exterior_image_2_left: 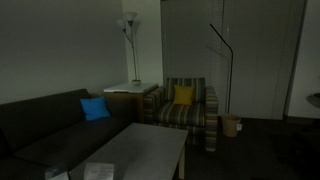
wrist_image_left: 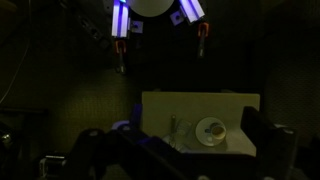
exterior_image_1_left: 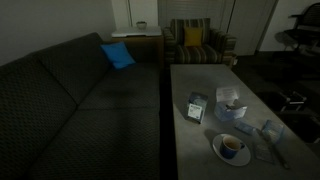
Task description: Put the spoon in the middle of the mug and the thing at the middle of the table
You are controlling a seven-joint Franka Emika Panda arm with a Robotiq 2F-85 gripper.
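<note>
The scene is very dark. On the pale grey table (exterior_image_1_left: pixel 190 150) stands the small dark block with a pale panel (exterior_image_1_left: pixel 196 108). Nearer the front, a mug (exterior_image_1_left: pixel 232 146) sits on a round white plate (exterior_image_1_left: pixel 218 153). A thin spoon (exterior_image_1_left: pixel 276 151) lies by the table's edge, next to a clear packet (exterior_image_1_left: pixel 266 130). In the wrist view my gripper (wrist_image_left: pixel 161 60) is open and empty, far from the table (wrist_image_left: pixel 160 105). There I see the mug (wrist_image_left: pixel 214 131) on the plate (wrist_image_left: pixel 201 132) and the spoon (wrist_image_left: pixel 173 121). The block is not discernible in that view.
A pale box (exterior_image_1_left: pixel 231 103) stands next to the block. A dark sofa (exterior_image_1_left: pixel 70 100) with a blue cushion (exterior_image_1_left: pixel 118 55) runs along the table. A striped armchair (exterior_image_1_left: pixel 195 45) stands beyond the table's far end. The table also shows in an exterior view (exterior_image_2_left: pixel 150 145).
</note>
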